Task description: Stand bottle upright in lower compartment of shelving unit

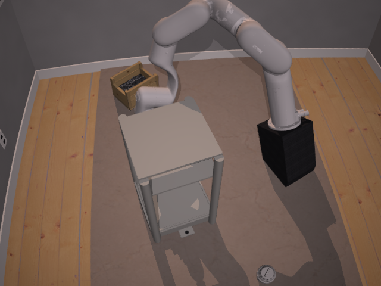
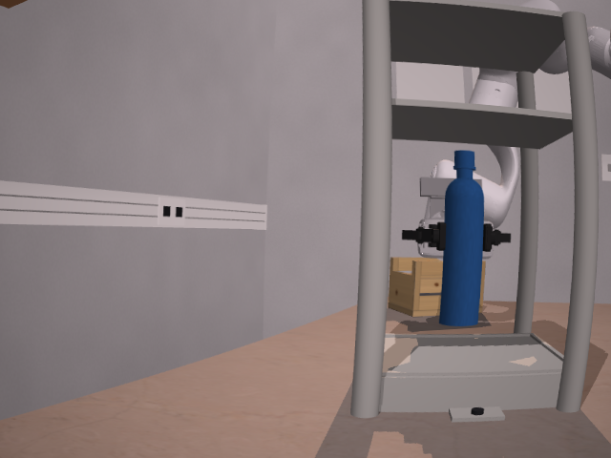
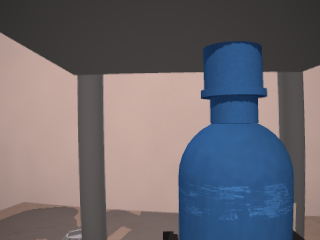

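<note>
The blue bottle (image 2: 461, 246) is upright, cap up, seen through the lower compartment (image 2: 471, 355) of the grey shelving unit (image 1: 170, 148) from its front. My gripper (image 2: 456, 237) is shut on the bottle's middle, black fingers on either side. The bottle is at the back of the unit, its base near the level of the compartment floor's rear edge; whether it touches the floor I cannot tell. In the wrist view the bottle (image 3: 235, 165) fills the right side, under the dark shelf, with two posts beyond. In the overhead view the shelf top hides bottle and gripper.
A wooden crate (image 1: 134, 83) (image 2: 414, 288) stands behind the unit, also seen behind the bottle. The arm's black base (image 1: 287, 151) is right of the unit. A small plate with a black knob (image 1: 186, 232) lies in front of the unit. A round timer (image 1: 266, 273) lies on the floor.
</note>
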Controlling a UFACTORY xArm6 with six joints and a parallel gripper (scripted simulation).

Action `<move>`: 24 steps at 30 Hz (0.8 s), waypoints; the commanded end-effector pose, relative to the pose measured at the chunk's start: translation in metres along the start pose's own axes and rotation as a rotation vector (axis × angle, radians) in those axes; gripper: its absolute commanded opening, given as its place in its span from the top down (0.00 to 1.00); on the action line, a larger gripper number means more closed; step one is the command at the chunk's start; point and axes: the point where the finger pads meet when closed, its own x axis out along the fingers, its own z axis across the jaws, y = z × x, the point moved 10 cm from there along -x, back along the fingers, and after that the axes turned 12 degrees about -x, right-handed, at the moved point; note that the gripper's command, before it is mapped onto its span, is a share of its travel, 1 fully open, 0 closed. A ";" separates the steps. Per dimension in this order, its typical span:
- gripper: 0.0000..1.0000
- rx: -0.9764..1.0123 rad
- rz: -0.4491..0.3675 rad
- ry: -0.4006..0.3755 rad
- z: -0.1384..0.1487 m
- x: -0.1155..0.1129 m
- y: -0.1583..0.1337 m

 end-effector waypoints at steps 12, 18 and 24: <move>1.00 -0.003 0.000 0.000 0.002 -0.001 0.001; 1.00 -0.003 0.000 0.000 0.001 -0.001 -0.004; 1.00 -0.003 0.000 0.000 -0.002 -0.001 -0.018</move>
